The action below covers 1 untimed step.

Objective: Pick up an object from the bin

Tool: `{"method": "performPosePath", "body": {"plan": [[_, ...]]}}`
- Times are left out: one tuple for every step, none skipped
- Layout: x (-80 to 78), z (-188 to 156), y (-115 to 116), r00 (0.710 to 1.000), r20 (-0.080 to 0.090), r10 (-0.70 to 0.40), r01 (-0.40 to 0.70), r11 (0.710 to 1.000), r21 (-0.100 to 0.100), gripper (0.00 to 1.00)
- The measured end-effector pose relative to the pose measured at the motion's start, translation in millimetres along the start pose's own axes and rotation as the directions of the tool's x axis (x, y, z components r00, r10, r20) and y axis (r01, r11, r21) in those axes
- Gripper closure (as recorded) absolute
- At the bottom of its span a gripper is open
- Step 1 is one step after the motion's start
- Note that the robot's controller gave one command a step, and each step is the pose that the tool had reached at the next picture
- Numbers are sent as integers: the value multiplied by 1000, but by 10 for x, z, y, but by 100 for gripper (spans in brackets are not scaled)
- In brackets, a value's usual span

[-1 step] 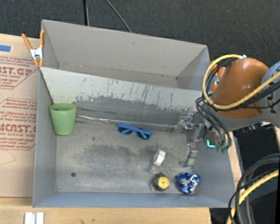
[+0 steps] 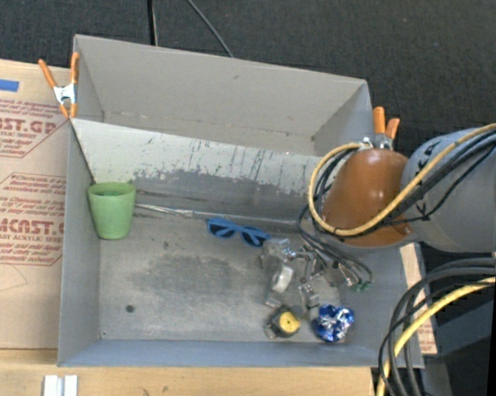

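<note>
My gripper hangs low over the bin floor at the right, below the arm's orange cover. Blue sunglasses lie just to its left, near the foot of the back wall. A small round yellow and black thing rests on the floor right below the gripper, close to the front wall. Beside it to the right lies a crumpled blue and white thing. Nothing can be seen held in the gripper.
A green plastic cup stands upright against the left wall, far from the gripper. Cables loop around the arm's wrist at the right side of the bin.
</note>
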<state>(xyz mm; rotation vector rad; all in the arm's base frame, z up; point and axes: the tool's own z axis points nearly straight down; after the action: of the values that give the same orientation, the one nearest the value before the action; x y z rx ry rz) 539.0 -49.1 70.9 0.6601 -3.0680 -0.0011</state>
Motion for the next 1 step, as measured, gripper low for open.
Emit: {"method": "performPosePath", "body": {"plan": [[-15, -28, -6, 1000, 6, 0, 0, 1000, 3, 100]]}}
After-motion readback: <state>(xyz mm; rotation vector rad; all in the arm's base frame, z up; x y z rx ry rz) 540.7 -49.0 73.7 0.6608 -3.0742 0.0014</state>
